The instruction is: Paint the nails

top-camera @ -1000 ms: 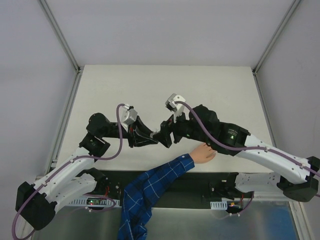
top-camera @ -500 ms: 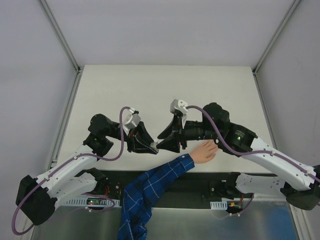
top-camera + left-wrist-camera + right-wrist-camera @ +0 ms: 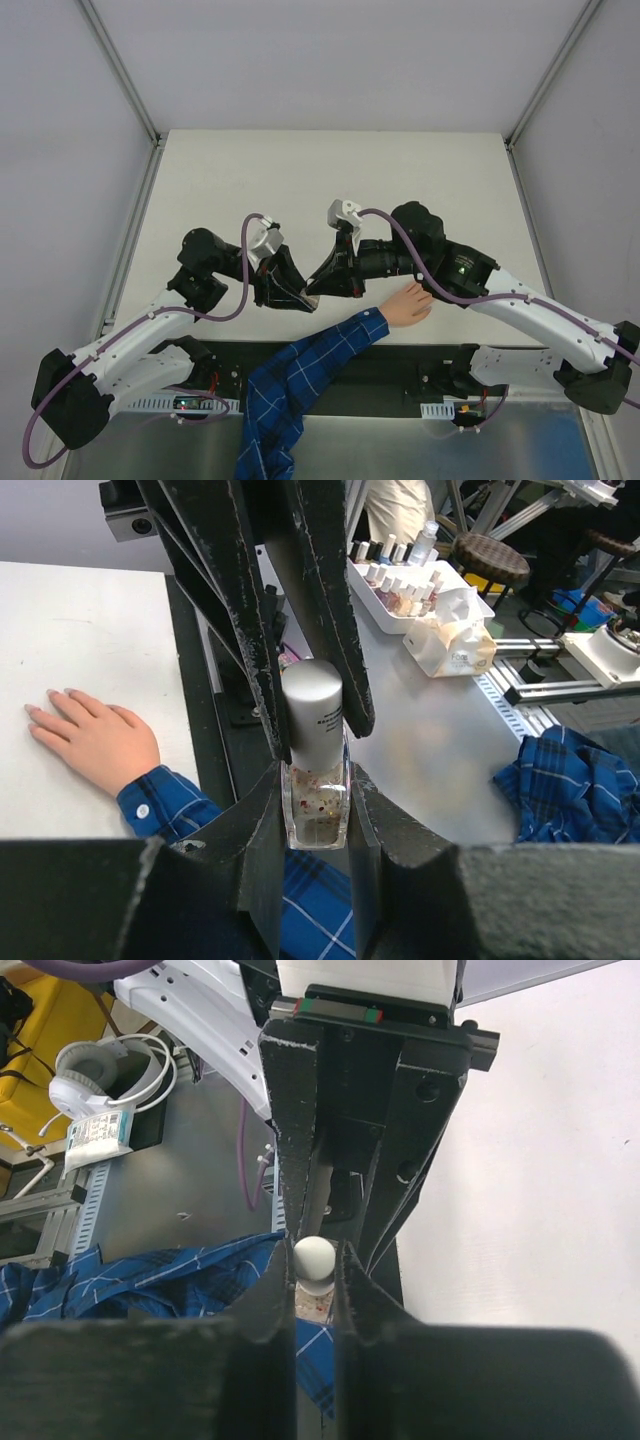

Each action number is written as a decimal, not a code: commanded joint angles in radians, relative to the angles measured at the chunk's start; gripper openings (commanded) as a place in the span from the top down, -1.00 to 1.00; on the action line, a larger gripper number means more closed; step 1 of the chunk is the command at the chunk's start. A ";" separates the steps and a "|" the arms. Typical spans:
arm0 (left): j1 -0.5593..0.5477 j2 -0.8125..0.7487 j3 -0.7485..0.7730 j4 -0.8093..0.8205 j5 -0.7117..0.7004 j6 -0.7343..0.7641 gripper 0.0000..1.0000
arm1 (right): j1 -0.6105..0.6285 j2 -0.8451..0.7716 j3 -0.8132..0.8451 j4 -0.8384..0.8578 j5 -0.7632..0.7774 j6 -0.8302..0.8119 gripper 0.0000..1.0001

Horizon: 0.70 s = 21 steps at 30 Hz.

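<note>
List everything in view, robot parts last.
Nail polish bottle: one, clear glass with reddish flecks, held above the table's near edge.
Cap: one, white, on the bottle.
Hand: one, pale flesh-coloured, flat on the table.
Sleeve: one, blue plaid, over the near edge.
Table: one, off-white.
Tray of polish bottles: one, white, background bench.
Left gripper: shut on the bottle body.
Right gripper: shut on the cap.

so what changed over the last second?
The right hand swung in toward the left one and shut on the white cap of the polish bottle. The left hand stayed clamped on the bottle. The person's hand in the plaid sleeve lay flat on the table, unmoved.
</note>
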<state>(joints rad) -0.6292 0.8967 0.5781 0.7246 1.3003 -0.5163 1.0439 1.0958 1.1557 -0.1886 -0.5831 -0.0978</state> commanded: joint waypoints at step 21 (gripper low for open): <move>0.008 -0.180 0.048 -0.462 -0.681 0.469 1.00 | 0.472 0.257 0.315 -0.373 1.597 0.354 0.96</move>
<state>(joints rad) -0.6353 0.7013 0.5922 0.2211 0.7086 -0.0753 1.5162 1.3788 1.4288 -0.4736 0.9367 0.3058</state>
